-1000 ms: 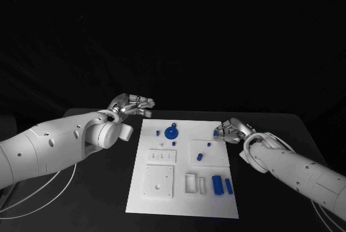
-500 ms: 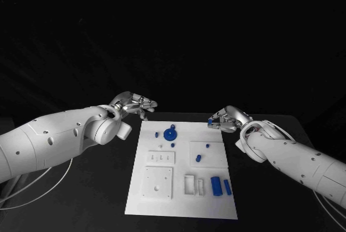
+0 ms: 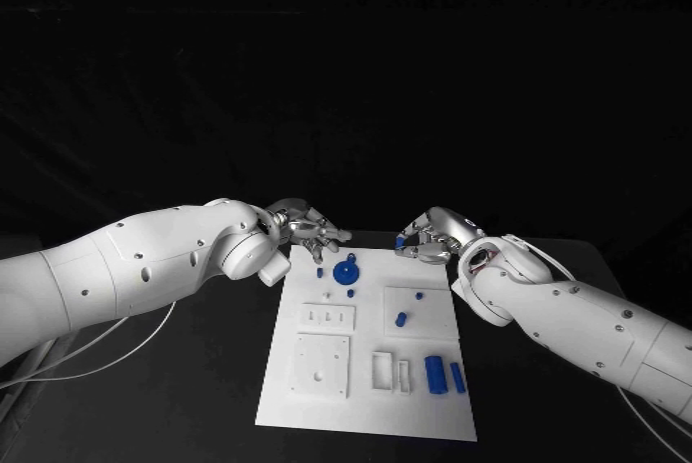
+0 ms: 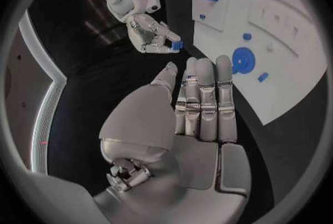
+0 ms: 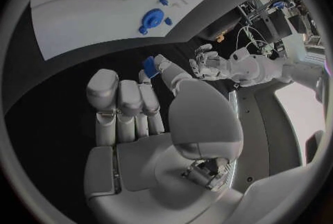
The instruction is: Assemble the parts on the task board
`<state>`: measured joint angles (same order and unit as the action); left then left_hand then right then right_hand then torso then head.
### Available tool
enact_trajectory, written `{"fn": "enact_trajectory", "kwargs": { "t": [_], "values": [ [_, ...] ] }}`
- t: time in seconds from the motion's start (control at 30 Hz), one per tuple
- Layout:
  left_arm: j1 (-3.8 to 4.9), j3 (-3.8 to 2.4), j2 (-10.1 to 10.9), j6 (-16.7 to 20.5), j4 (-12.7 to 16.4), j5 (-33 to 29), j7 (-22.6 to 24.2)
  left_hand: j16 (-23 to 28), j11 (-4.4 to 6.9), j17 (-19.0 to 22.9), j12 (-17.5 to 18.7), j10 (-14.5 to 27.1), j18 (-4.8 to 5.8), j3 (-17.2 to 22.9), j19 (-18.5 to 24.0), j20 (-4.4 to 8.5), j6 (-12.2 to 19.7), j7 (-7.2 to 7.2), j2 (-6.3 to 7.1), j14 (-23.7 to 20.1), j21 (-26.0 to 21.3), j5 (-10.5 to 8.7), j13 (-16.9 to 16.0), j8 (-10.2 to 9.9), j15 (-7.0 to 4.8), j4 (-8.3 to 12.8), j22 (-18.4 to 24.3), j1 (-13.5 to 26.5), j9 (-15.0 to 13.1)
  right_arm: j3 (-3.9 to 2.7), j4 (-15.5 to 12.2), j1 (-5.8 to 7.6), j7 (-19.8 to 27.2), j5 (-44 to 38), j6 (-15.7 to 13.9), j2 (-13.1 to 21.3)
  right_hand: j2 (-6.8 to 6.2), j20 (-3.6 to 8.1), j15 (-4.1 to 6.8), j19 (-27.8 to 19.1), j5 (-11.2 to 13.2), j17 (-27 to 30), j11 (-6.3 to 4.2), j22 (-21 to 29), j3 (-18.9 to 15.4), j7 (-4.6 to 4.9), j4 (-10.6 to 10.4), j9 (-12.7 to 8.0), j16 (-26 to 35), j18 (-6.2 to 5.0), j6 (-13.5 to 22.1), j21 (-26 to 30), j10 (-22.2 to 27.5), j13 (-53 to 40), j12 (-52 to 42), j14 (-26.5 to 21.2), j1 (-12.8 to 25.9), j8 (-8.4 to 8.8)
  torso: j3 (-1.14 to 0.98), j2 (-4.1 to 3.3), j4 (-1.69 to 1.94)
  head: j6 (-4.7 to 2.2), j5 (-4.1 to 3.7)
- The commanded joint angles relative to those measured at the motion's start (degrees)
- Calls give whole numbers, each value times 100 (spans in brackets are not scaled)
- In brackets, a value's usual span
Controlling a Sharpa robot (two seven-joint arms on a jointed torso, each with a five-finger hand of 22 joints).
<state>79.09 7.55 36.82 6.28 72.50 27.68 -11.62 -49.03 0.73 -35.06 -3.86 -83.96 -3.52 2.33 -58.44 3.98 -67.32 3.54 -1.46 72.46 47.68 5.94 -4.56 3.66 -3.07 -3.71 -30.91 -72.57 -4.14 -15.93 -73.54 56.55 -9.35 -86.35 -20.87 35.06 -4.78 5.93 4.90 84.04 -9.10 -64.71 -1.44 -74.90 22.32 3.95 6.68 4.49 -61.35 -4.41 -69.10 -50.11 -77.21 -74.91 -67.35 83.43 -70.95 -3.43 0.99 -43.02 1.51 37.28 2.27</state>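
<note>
The white task board (image 3: 368,398) lies in the middle of the black table. On it are a blue round disc (image 3: 346,272), several small blue pegs such as one at mid-board (image 3: 400,314), and two blue cylinders (image 3: 434,372) near its right edge. My right hand (image 3: 430,239) hovers over the board's far right corner and pinches a small blue part (image 3: 401,242) between thumb and finger; the same part (image 5: 150,66) shows at its fingertips, and again in the left wrist view (image 4: 177,45). My left hand (image 3: 312,232) is over the far left corner, its fingers (image 4: 206,91) stretched out and holding nothing.
White raised blocks with slots (image 3: 325,312) and a square plate (image 3: 319,364) sit on the board's left half, and a small open box (image 3: 382,369) stands beside the cylinders. Black table (image 3: 188,383) surrounds the board on both sides.
My right hand has risen from the board's right side and moved a little left with the blue part in it. My left hand has come in towards the board's far left corner.
</note>
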Motion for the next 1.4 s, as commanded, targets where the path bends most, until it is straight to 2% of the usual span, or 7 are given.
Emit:
{"fn": "enact_trajectory", "kwargs": {
  "t": [0.03,0.2,0.23,0.37,0.4,0.6,1.4],
  "values": [
    [14,-3,-89,-349,43,292,-737,-61,-25,1,-43,-250,107,-86,-18,29,-114,-19,-39,41,1,-10,-40,23,-19,-151,-13,207,-62,65,-131,40,-421,-425,51,-67,-72,49,35,327,9,-2,-2,-634,14,-64,-23,-3,-4,43,-66,-20,-31,-174,0,6,-21,-19,13,59,-3,57,39],
    [13,2,-217,-249,58,588,-888,-563,74,-122,-491,-247,174,-282,-102,118,-333,-170,-96,12,24,-29,-370,80,-100,-409,-155,476,-1014,202,-256,89,-469,-512,102,-163,-75,49,35,328,13,-2,1,-633,26,-59,-20,-5,-3,45,-56,-19,-31,-174,0,7,-31,-18,23,66,-8,102,19],
    [12,3,-243,-187,57,640,-890,-619,67,-135,-552,-240,186,-378,-106,127,-360,-163,6,-17,15,-269,-412,113,-102,-569,-178,722,-1213,229,-280,100,-478,-531,109,-181,-75,49,35,328,13,-2,1,-633,26,-59,-20,-5,-3,45,-56,-19,-31,-174,0,7,-31,-18,23,67,-8,115,15],
    [6,8,-332,57,41,931,-852,-771,105,-138,-706,-239,206,285,-150,169,-336,-228,961,-19,7,-302,-526,263,-141,-1291,-286,1173,-2125,325,-344,143,-505,-593,138,-236,-90,51,35,329,-126,3,7,-632,47,-50,-11,-3,5,51,-42,-19,-40,-176,-6,7,-29,-19,36,69,0,124,-4],
    [6,8,-338,75,40,953,-850,-825,107,-111,-753,-201,217,478,-163,186,-141,-232,1070,-43,-14,-292,-581,308,-141,-1299,-363,1286,-2837,335,-348,148,-508,-597,142,-242,-93,51,35,330,-173,3,8,-634,48,-49,-8,-3,5,52,-40,-25,-44,-178,-11,7,-24,-20,35,68,-1,122,-4],
    [1,11,-397,172,24,1055,-834,-838,76,49,-644,-187,192,350,-169,133,-77,-204,902,-92,-178,-288,-628,18,-113,-1236,-498,1067,-3668,407,-393,182,-521,-624,214,-281,-90,52,36,331,-197,5,6,-635,53,-49,6,-1,8,54,-42,-33,-41,-174,-4,7,-25,-20,29,59,-6,127,-9],
    [-30,103,-591,4,-88,1286,-926,-911,34,290,-522,-109,186,171,-327,94,58,-154,599,-180,-826,-271,-638,7,-74,-584,-1215,861,-3668,486,-554,206,-537,-641,374,-385,-78,54,37,330,-201,3,6,-637,36,-53,23,5,7,61,-53,-40,-41,-173,-3,8,-12,-20,26,60,-3,113,-34]
  ]
}}
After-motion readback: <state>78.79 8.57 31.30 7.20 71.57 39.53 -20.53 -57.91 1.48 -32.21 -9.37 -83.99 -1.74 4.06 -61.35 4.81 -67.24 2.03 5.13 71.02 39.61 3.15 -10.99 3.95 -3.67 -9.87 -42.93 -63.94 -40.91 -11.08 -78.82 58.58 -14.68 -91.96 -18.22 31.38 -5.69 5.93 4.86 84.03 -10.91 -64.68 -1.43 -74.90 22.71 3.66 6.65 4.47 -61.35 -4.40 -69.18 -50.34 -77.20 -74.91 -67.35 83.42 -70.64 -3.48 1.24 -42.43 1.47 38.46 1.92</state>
